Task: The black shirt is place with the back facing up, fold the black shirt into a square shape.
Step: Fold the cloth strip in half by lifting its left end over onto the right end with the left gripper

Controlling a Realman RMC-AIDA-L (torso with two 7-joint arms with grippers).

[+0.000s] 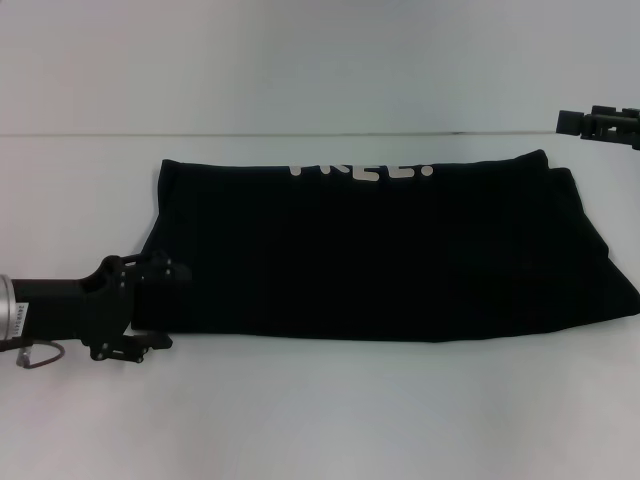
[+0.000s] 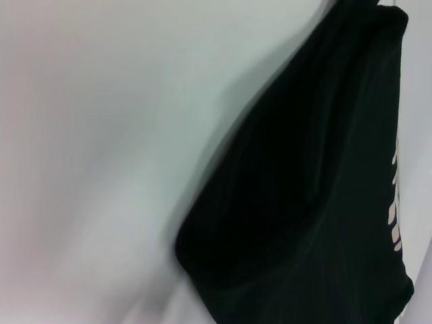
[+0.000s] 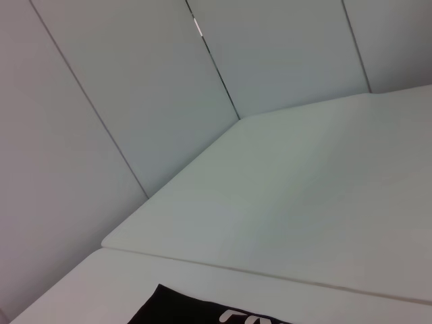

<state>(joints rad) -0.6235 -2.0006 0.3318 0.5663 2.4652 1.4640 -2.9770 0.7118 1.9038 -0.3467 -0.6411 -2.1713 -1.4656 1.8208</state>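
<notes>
Lay spread on the flat white desk (image 1: 300, 420) as a long band: the large plain black soft-fabric short-sleeved shirt (image 1: 380, 250), already doubled lengthwise, with the white printed lettering (image 1: 360, 170) cut off by the far edge. Ran from the left side of the desk nearly to the right border of the head view.

Judged the step in hand to be the crosswise fold, short end over short end, to bring the band toward a square. Called for a pinch taking every layer at the left end, a lift just high enough to clear the cloth, and a carry straight along the band with edges kept aligned. Risked a skewed or bunched fold if only the top layer was caught.

Stood at the near left corner of the shirt: the black left end effector (image 1: 160, 306), fingers spread apart to either side of the cloth edge, gripping nothing. Could not confirm contact with the fabric.

Hung raised at the far right, well apart from the shirt: the black right end effector (image 1: 598, 122), holding nothing visible. Could not tell whether open or closed.
</notes>
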